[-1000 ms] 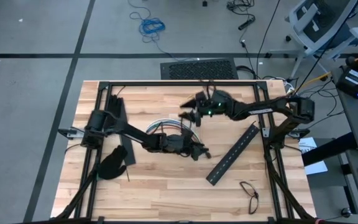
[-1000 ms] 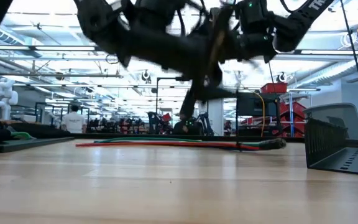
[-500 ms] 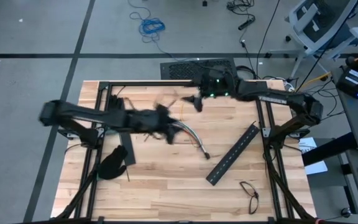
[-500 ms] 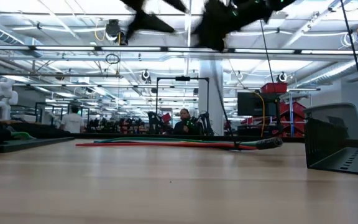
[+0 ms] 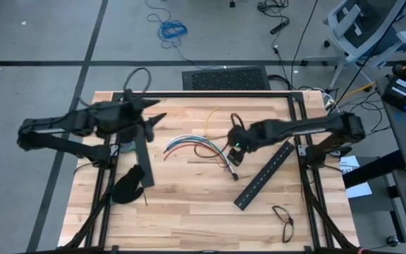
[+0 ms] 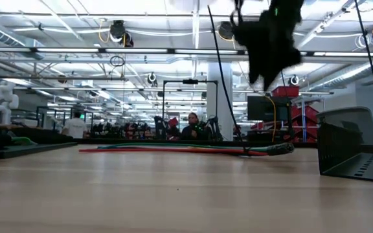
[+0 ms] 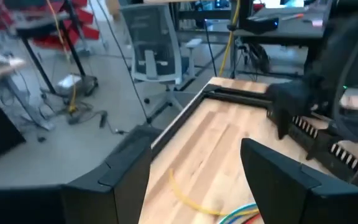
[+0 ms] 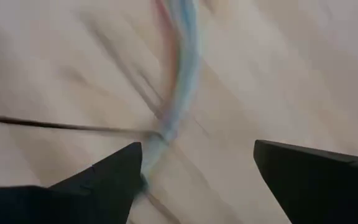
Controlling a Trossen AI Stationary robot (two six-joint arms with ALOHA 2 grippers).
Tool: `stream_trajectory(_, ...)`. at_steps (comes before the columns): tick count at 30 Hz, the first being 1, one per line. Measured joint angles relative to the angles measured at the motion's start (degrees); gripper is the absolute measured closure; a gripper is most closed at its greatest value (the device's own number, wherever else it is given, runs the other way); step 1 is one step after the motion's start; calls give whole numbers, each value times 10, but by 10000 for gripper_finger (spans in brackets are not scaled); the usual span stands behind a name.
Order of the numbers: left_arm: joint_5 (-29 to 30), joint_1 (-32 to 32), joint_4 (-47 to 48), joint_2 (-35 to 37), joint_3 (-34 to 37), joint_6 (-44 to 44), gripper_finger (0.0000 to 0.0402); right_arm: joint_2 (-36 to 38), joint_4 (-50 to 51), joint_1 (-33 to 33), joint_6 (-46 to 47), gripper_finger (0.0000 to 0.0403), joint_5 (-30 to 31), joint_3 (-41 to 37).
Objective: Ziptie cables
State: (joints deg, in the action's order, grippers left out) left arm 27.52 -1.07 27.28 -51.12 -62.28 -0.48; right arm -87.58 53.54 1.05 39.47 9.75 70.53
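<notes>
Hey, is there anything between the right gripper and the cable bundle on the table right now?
Nothing visible. The right gripper is open just above the bound end of the cables; its wrist view shows only the cables, bare wood and a thin ziptie between its fingers. The slotted black bar lies off to the side.

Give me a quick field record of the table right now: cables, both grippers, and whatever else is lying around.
cables: loose bundle flat on the table, mid-table, fanned at its left end
right gripper: over the bundle's right end, fingers open, holding nothing
left gripper: raised near the table's far-left corner, fingers open, empty
black slotted bar: lying diagonally, right of the cables
glasses: near-right corner
black glove: left side
</notes>
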Motion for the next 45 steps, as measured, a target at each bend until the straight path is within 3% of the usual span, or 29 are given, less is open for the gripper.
stream_trajectory(4,-13,-11,13,34,0,13,155,-40,2,-90,202,96,7,-18)
stream_trajectory(7,-16,-22,13,46,0,26,155,-72,6,-149,312,96,-22,-9)
stream_trajectory(11,-22,-29,22,59,0,49,155,-121,-8,-190,431,97,-11,15)
stream_trajectory(19,-20,-38,14,60,0,39,155,-202,7,-178,492,97,23,39)
stream_trajectory(26,-46,-38,7,54,0,23,155,-224,7,-150,445,99,39,39)
stream_trajectory(29,-50,-38,8,54,0,23,155,-231,5,-139,419,144,22,39)
stream_trajectory(34,-50,-38,9,55,0,22,155,-274,-25,-147,400,356,43,42)
stream_trajectory(35,-50,-38,10,56,0,23,155,-285,-32,-148,382,374,45,42)
stream_trajectory(38,-50,-38,18,65,0,22,155,-302,-53,-145,362,355,21,42)
stream_trajectory(41,-47,-38,24,75,0,20,155,-295,-78,-146,394,344,47,45)
stream_trajectory(43,-43,-38,16,82,0,26,155,-270,-97,-148,430,378,99,52)
stream_trajectory(45,-30,-38,14,89,0,28,155,-250,-129,-137,439,387,188,69)
